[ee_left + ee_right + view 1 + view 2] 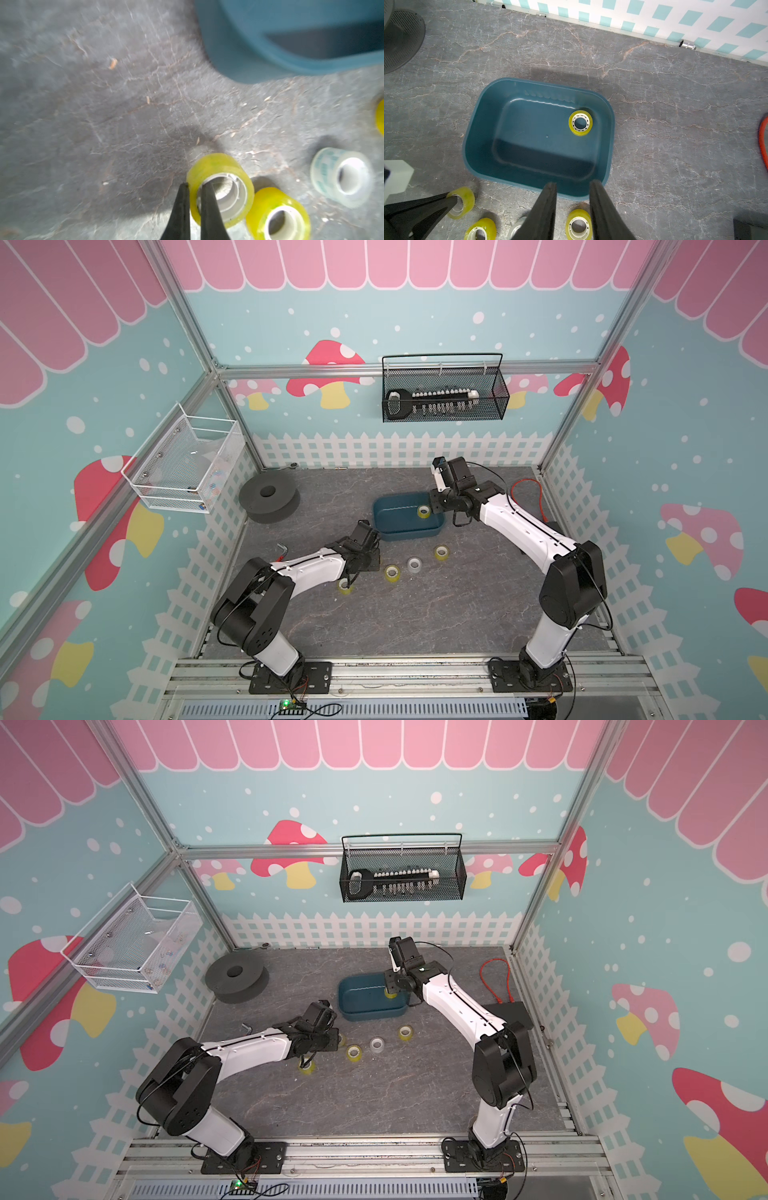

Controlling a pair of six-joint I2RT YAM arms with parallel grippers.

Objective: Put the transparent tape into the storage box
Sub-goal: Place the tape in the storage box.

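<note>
The teal-blue storage box (409, 534) (483, 128) stands mid-table with one yellowish transparent tape roll (423, 512) (580, 123) inside. My left gripper (194, 187) (351, 583) is shut on the wall of another yellowish roll (218, 162) (345, 588), one finger in its core and one outside; the roll is tilted, low over the table. Beside it lie a yellowish roll (392, 572), a clear roll (414, 564) (340, 176) and a further yellowish roll (441, 552). My right gripper (573, 184) (434, 504) hangs open over the box's right end, holding nothing.
A dark grey spool (269, 497) lies at the back left. A black wire basket (442, 393) hangs on the back wall and a white mesh basket (187, 464) on the left wall. An orange cable (528, 489) loops at the back right. A hex key (284, 549) lies near the left arm.
</note>
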